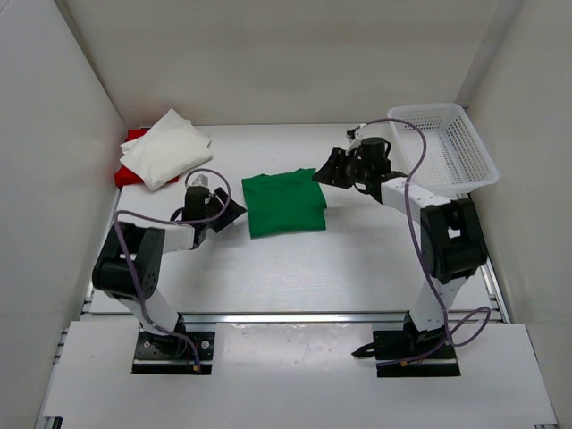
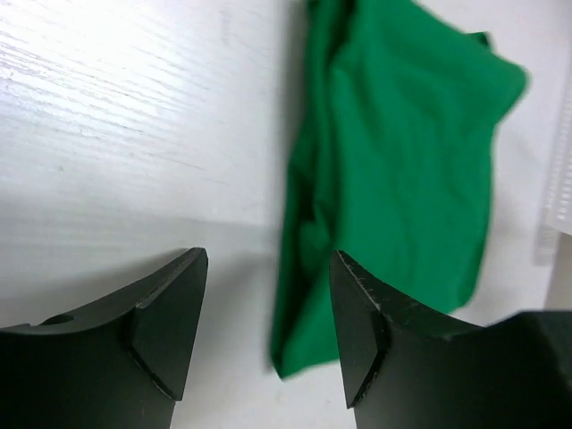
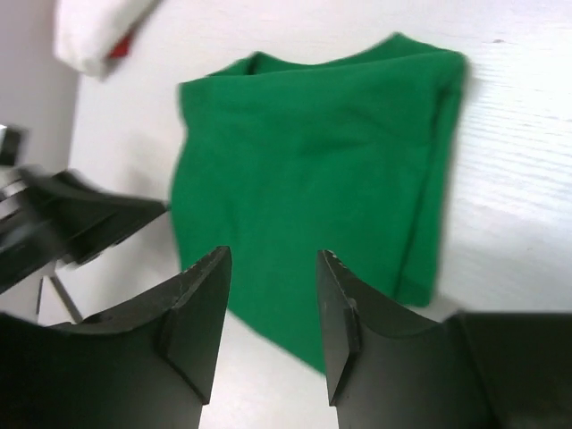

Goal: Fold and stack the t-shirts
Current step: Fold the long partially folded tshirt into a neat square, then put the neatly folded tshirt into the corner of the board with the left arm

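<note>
A green t-shirt lies folded into a rough square at the middle of the table; it also shows in the left wrist view and in the right wrist view. A folded white t-shirt lies on a red t-shirt at the far left; both show at the top left of the right wrist view, white t-shirt. My left gripper is open and empty just left of the green shirt. My right gripper is open and empty above its far right corner.
A white plastic mesh basket stands at the far right, behind the right arm. White walls close in the table on the left, back and right. The left gripper shows in the right wrist view.
</note>
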Robot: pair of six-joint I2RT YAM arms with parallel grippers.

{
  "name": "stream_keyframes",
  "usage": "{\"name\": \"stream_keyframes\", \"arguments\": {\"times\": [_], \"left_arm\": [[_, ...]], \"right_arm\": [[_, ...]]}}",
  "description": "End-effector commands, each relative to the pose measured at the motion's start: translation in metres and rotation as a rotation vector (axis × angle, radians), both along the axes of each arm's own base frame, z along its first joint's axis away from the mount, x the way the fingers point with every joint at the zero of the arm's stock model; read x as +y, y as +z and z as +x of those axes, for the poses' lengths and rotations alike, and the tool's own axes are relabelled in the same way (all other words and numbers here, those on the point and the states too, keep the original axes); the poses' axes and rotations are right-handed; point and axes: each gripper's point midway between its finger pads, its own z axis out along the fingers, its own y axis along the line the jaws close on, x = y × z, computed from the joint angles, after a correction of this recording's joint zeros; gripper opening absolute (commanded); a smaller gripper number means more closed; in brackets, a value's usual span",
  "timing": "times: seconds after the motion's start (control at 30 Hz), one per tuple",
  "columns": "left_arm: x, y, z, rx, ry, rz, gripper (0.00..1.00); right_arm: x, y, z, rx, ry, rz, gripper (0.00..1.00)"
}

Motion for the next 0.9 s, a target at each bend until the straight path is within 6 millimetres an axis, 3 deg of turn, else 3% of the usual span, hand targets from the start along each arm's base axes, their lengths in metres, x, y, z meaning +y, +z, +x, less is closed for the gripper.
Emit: {"name": "stream_keyframes", "arguments": {"times": [0.0,0.23,0.3,0.47,0.5,0.57,0.67,0.7,0.77,0.8,0.87], "left_arm": [[0.001,-0.015,0.012,0.035,-0.013,0.059,0.68],[-0.039,-0.05,0.034,0.109,-0.11,-0.003,0.68],[-0.059,-0.065,0.039,0.144,-0.153,-0.014,0.59],[-0.103,-0.047,0.064,0.088,-0.208,-0.085,0.19],[-0.113,-0.036,0.073,0.066,-0.225,-0.086,0.08],[-0.127,-0.017,0.089,0.031,-0.244,-0.09,0.0],[-0.143,0.056,0.132,-0.1,-0.261,-0.125,0.0],[-0.141,0.066,0.141,-0.121,-0.267,-0.119,0.0],[-0.138,0.127,0.174,-0.213,-0.25,-0.123,0.0],[-0.122,0.132,0.188,-0.213,-0.226,-0.117,0.0],[-0.096,0.189,0.219,-0.276,-0.191,-0.13,0.0]], "right_arm": [[0.01,0.035,-0.014,-0.116,0.013,0.062,0.41],[0.007,0.038,-0.053,-0.137,0.02,0.087,0.39],[0.008,0.035,-0.06,-0.137,0.024,0.082,0.39],[0.003,0.034,-0.071,-0.134,0.026,0.097,0.37],[0.003,0.029,-0.074,-0.118,0.031,0.094,0.37],[-0.001,0.031,-0.078,-0.126,0.031,0.099,0.36],[-0.008,0.029,-0.089,-0.123,0.026,0.126,0.35],[-0.012,0.02,-0.093,-0.1,0.017,0.124,0.35],[-0.017,0.02,-0.099,-0.106,0.01,0.128,0.36],[-0.02,0.013,-0.101,-0.09,0.0,0.122,0.35],[-0.023,0.006,-0.104,-0.07,-0.001,0.126,0.34]]}}
